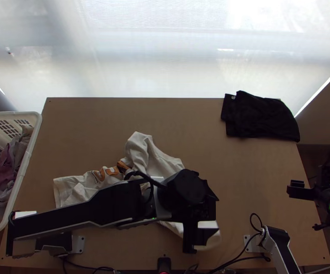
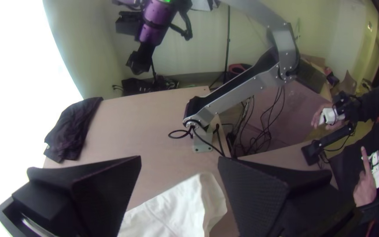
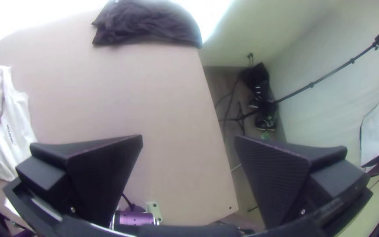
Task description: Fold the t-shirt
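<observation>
In the top view the white t-shirt (image 1: 162, 162) lies bunched and wrinkled on the table, with an orange print at its left part. My left gripper (image 1: 201, 228) is over its near right end, and the left arm hides much of the cloth. In the left wrist view the left gripper (image 2: 180, 162) stands open, with white cloth (image 2: 176, 210) below and between its fingers. At the right edge of the top view is my right gripper (image 1: 301, 189), away from the shirt. The right wrist view has the right gripper (image 3: 188, 140) open, bare table between its fingers, and the t-shirt (image 3: 9, 123) off to one side.
A folded black cloth (image 1: 260, 116) lies at the table's far right corner. The white basket (image 1: 25, 169) with clothes stands at the left edge. Cables run along the near edge by the right arm's base (image 1: 256, 243). A person's hand (image 2: 365, 186) is beyond the table.
</observation>
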Available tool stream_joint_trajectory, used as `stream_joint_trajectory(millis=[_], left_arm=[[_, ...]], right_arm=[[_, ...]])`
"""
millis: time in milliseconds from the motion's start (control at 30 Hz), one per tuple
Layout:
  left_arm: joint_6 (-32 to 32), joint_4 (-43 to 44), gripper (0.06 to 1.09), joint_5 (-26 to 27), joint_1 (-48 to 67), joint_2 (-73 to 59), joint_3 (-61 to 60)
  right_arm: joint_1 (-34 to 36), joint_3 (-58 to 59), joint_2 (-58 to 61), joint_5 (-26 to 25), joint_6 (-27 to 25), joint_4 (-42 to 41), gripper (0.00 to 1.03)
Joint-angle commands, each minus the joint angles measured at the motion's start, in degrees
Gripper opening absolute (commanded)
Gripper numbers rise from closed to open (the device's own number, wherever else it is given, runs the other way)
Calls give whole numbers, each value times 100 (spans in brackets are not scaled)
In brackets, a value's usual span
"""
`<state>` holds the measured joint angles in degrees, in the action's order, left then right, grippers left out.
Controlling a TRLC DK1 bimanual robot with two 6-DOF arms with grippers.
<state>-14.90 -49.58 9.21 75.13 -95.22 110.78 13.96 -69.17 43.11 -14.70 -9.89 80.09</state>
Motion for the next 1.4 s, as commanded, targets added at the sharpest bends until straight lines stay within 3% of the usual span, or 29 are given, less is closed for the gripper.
stream_joint_trajectory(millis=[0, 167, 267, 333, 433, 567, 667, 800, 933, 1167, 1367], left_arm=[[435, -104, 105, 37, 221, 223, 348], [57, -1133, 105, -121, -623, 865, 181], [-154, -1862, 105, -78, -1563, 1260, -531], [-444, -2592, 104, 221, -2231, 1401, -1024], [-734, -2706, 104, 309, -2846, 1911, -2245], [-1050, -2732, 104, 309, -3567, 2385, -3484], [-1455, -3242, 104, 309, -3629, 2614, -3933], [-1789, -3347, 104, -69, -3734, 2754, -4232], [-2553, -3427, 104, -570, -4358, 2772, -4504], [-3749, -3435, 104, -1501, -4973, 3009, -5023], [-4267, -3427, 103, -1519, -5439, 3000, -5040]], right_arm=[[107, 263, -93, 301, 172, 15, 98], [-657, 413, 127, 1083, 717, 50, 98], [-1132, 422, 461, 1611, 708, 112, 98], [-1519, 413, 734, 1813, 681, 191, 98], [-2090, 422, 1129, 2226, 602, 243, 97], [-2898, 395, 1709, 2393, 550, 243, 97], [-3461, 404, 2034, 2402, 506, 235, 96], [-3777, 589, 2597, 2999, 506, 173, 96], [-4164, 676, 3045, 3421, 497, -108, 93], [-4199, 624, 3634, 4300, 488, -354, 93], [-4314, 492, 4117, 5047, 295, -363, 92]])
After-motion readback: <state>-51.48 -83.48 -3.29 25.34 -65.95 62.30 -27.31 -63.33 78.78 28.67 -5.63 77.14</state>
